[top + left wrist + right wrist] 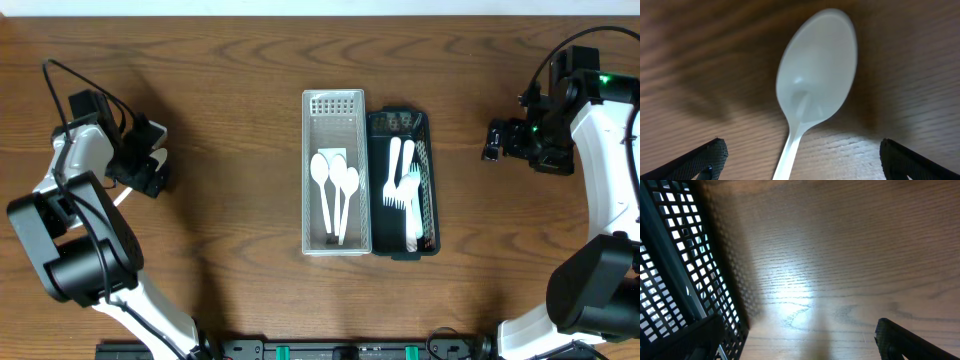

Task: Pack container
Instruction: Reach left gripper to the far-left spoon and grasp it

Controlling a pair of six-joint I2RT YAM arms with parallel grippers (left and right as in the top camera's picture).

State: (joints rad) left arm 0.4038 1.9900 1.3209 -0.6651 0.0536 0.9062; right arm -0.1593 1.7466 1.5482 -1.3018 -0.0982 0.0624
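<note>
Now left end effector (802,155) wide over free spoon (817,70); right end effector (797,335) wide, empty (basket (670,255) beside).

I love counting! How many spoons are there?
4: three spoons in the pale basket, one spoon on the table, far left. More may hide beneath those.

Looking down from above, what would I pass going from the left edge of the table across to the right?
From the left: left gripper, open → pale mesh basket holding white spoons → dark mesh basket holding white forks → right gripper, open.
</note>
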